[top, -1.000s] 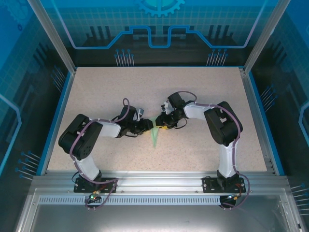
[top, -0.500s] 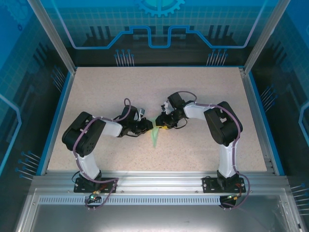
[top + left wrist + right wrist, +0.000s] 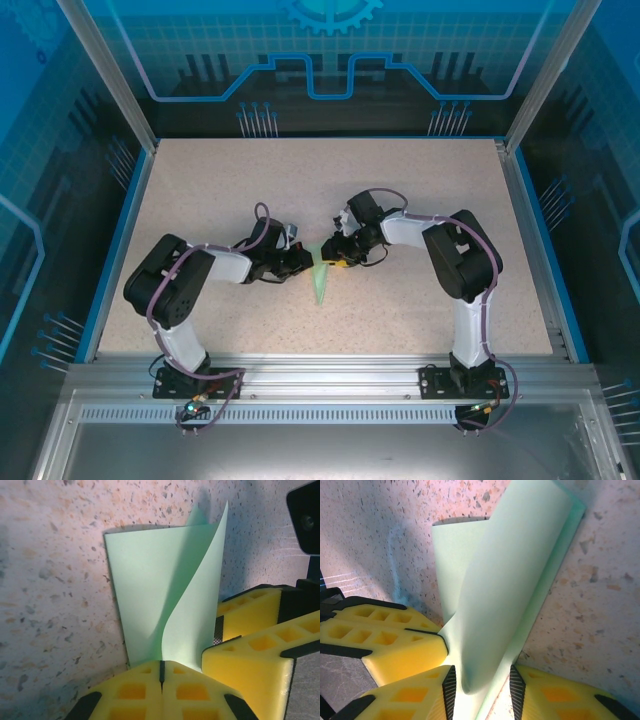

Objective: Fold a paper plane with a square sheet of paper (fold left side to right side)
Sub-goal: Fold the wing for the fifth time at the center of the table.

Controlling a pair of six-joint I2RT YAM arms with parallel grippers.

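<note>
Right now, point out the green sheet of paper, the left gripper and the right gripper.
sheet of paper (image 3: 150, 590): left wrist view, on the layer behind the curled flap.
left gripper (image 3: 161, 669): left wrist view, seam of its closed yellow pads.
right gripper (image 3: 481, 687): right wrist view, gap between its fingertips.

One folded sheet of paper (image 3: 150, 580), one left gripper (image 3: 161, 675), one right gripper (image 3: 481, 690), one table (image 3: 400, 180)

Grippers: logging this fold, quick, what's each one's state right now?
Left gripper: closed, pinching the paper at its edge.
Right gripper: open, jaws either side of the paper's raised flap.
</note>
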